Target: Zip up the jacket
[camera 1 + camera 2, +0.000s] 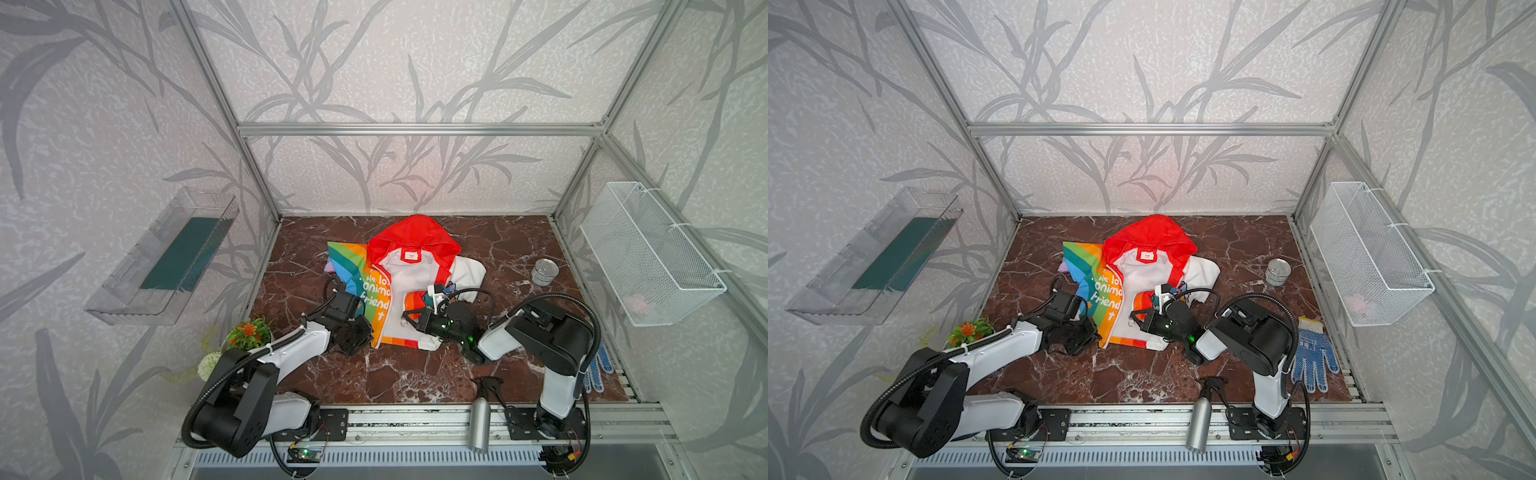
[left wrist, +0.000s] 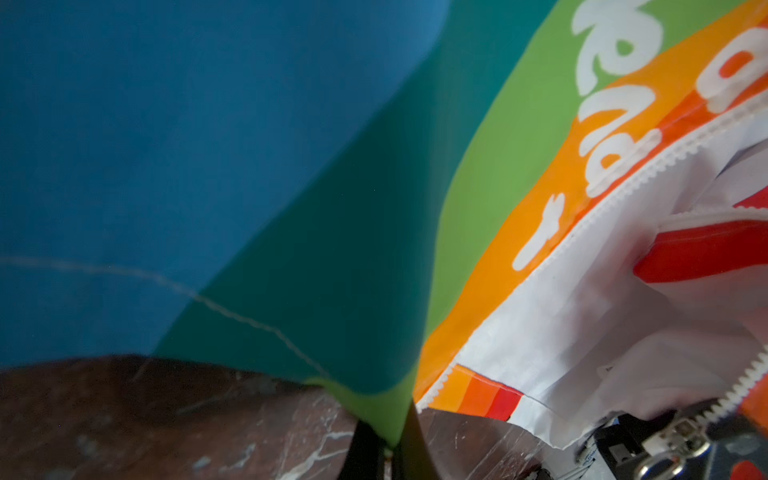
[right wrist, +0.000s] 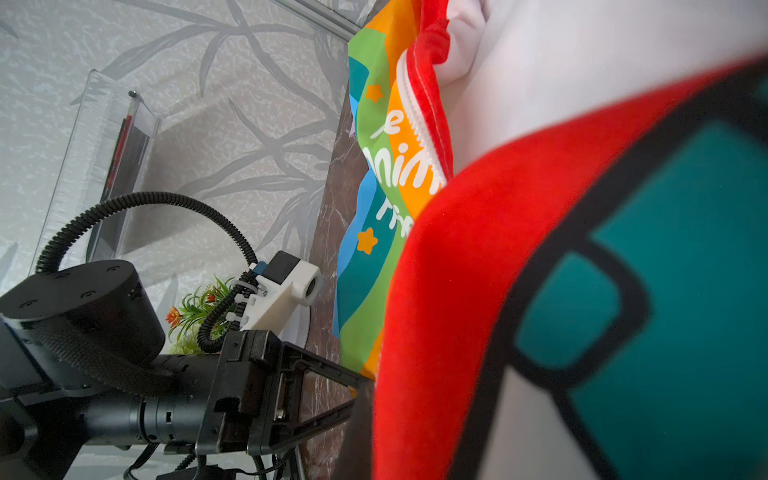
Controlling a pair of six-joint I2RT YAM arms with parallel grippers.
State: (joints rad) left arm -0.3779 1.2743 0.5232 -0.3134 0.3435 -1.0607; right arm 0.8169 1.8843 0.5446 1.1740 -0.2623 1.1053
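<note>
Spray bottle: the metal spray bottle (image 1: 479,424) lies across the front rail at bottom centre, clear of my work.
Jacket: the jacket (image 1: 411,266) lies open mid-frame on the marble table (image 1: 498,249), hood toward the top.
Left gripper: my left gripper (image 2: 390,446) pinches the green hem.
Right gripper: my right gripper (image 1: 409,319) is closed at the zip slider (image 2: 681,432) — apparently nipping that panel's edge.
Handling: thin, limp and slippery, I judge — hold the hem taut and pull by the slider.
</note>
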